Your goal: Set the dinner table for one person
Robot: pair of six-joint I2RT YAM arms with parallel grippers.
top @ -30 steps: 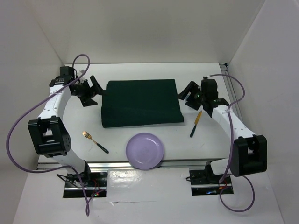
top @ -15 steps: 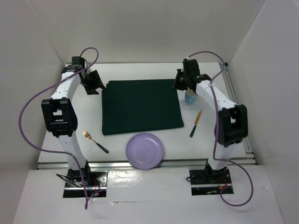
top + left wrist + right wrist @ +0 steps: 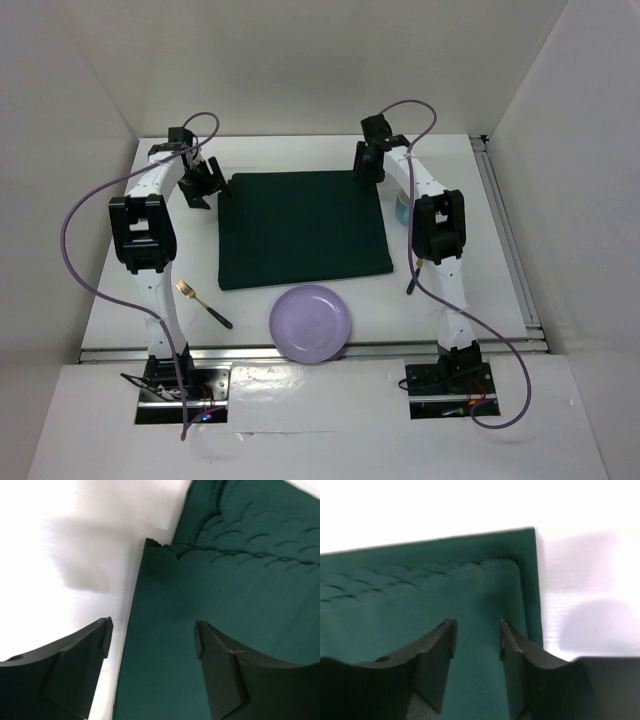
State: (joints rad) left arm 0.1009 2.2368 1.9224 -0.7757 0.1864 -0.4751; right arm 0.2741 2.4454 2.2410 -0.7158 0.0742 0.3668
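Note:
The dinner table (image 3: pixel 485 255) is a white tabletop carrying a dark green cloth (image 3: pixel 300 230), spread flat in its middle. My left gripper (image 3: pixel 207 182) hangs open at the cloth's far left corner. In the left wrist view its jaws (image 3: pixel 152 635) straddle the cloth's (image 3: pixel 225 605) left edge, one finger over white table (image 3: pixel 75 530). My right gripper (image 3: pixel 368 165) is over the far right corner. In the right wrist view it (image 3: pixel 477 632) stands open with a narrower gap, bare cloth (image 3: pixel 420 595) below and nothing between the fingers.
A lilac plate (image 3: pixel 310 322) lies near the front edge, just below the cloth. A gold fork with a dark handle (image 3: pixel 203 303) lies to the front left. A knife (image 3: pixel 412 280) and a blue cup (image 3: pixel 402 208) show partly behind the right arm.
Both arms have swung in and come down, bringing the grippers from the cloth's sides to its far corners. The cloth now lies flatter and reaches nearer the plate.

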